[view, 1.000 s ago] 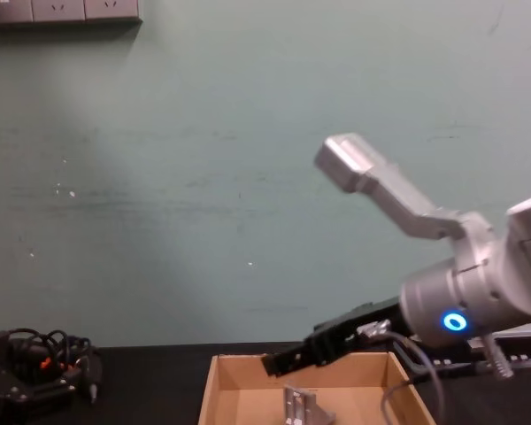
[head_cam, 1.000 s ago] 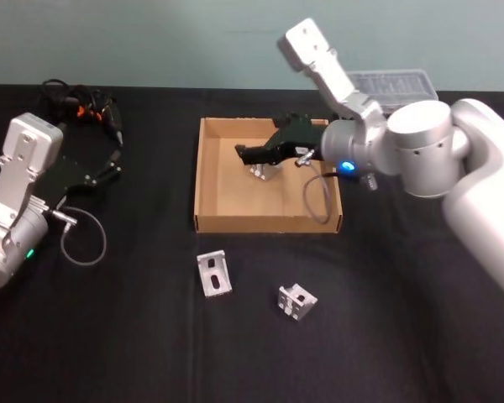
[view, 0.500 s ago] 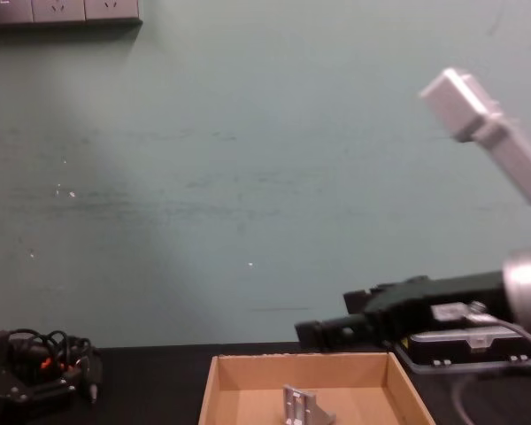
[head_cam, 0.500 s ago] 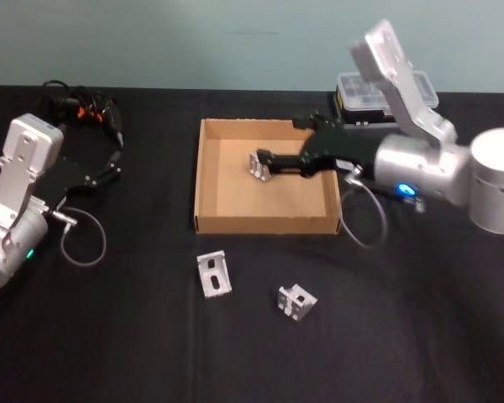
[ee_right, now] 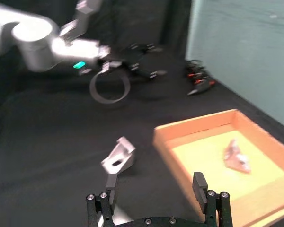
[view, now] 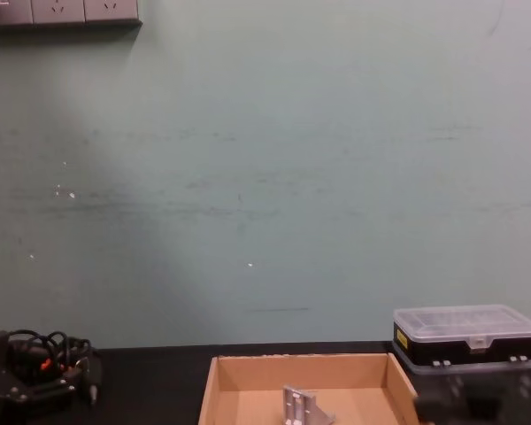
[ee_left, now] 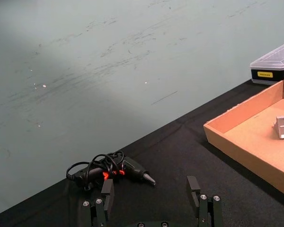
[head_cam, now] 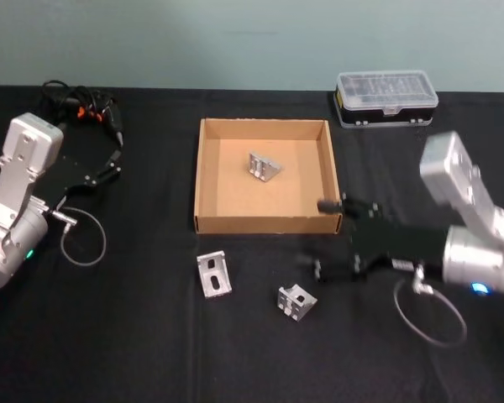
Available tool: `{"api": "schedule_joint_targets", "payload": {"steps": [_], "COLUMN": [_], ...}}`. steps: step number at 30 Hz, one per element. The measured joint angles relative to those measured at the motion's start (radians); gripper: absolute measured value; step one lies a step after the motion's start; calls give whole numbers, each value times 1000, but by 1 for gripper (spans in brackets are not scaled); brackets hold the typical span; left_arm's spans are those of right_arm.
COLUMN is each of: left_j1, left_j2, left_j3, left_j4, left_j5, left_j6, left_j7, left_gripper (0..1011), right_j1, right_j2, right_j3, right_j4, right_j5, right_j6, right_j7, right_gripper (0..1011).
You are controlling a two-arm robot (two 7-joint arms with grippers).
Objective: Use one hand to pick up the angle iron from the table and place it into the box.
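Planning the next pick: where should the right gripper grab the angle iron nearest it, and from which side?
Probably from above: the angle iron sits low on the table, so the open right gripper should straddle it and pinch its flat outer side faces.

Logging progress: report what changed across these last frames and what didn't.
The right claw drew back out of the box toward the robot, open, now over the table. Unchanged: the angle iron inside, two loose angle irons, the parked left claw.
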Motion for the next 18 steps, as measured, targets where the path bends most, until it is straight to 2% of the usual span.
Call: {"api": "schedule_joint_targets", "payload": {"steps": [6,13,18], "left_j1": [0,0,0], "left_j2": [0,0,0], "left_j3": [0,0,0], "left_j4": [0,0,0], "left_j5": [0,0,0], "left_j6": [0,0,0], "left_j7": [0,0,0], "left_gripper": [1000,1000,1000], "right_j1": [-30,-23,-8], "right_j2": [56,82,83], "right_j3": [-26,-58,-85], "right_j4": [-17,-28,-35], "right_j5": [-26,-25,-32], "right_j6": [-64,-65,-45], "right_j7": [42,95,107], "right_gripper": [1004,1004,1004]}}
